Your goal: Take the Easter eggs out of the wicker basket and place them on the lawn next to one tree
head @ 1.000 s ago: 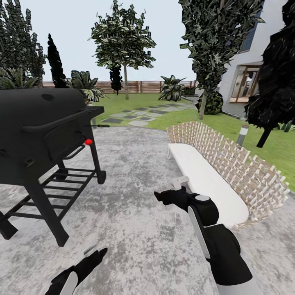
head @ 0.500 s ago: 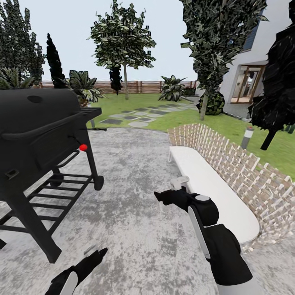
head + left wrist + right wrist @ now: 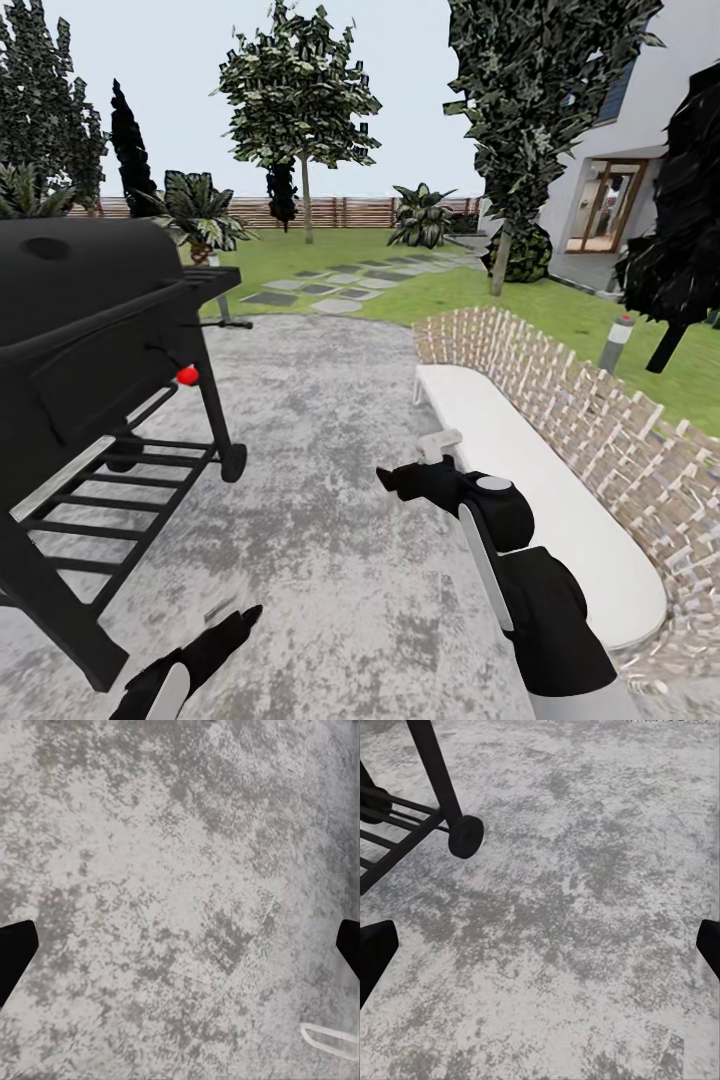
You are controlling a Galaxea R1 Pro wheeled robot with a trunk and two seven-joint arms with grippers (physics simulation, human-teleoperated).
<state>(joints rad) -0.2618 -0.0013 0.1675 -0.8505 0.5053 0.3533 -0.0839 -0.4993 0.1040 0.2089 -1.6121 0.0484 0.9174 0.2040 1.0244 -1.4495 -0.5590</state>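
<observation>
Gravel (image 3: 330,480) is what I'm rolling over, a wide grey mottled circle spreading under both arms. Beyond it I see the lawn (image 3: 330,250) running back to a slat fence (image 3: 350,211), with a stepping-stone path (image 3: 330,290) crossing the grass. Black barbecue grill (image 3: 90,330) looms on my left, cut off by the frame edge; one of its wheels (image 3: 466,835) turns up in the right wrist view. A curved white bench (image 3: 530,480) with a woven back sits on my right, the back's near end running out of frame. A pale-trunked tree (image 3: 300,100) stands far back on the grass, another (image 3: 530,110) nearer the white house (image 3: 640,150). No eggs or basket anywhere I can make out. Right gripper (image 3: 400,478) hangs over gravel, fingers (image 3: 375,956) spread wide apart, nothing between them. Left gripper (image 3: 235,618) sits low and partly cropped; its wrist view has the fingers (image 3: 15,952) at opposite edges, spread too.
</observation>
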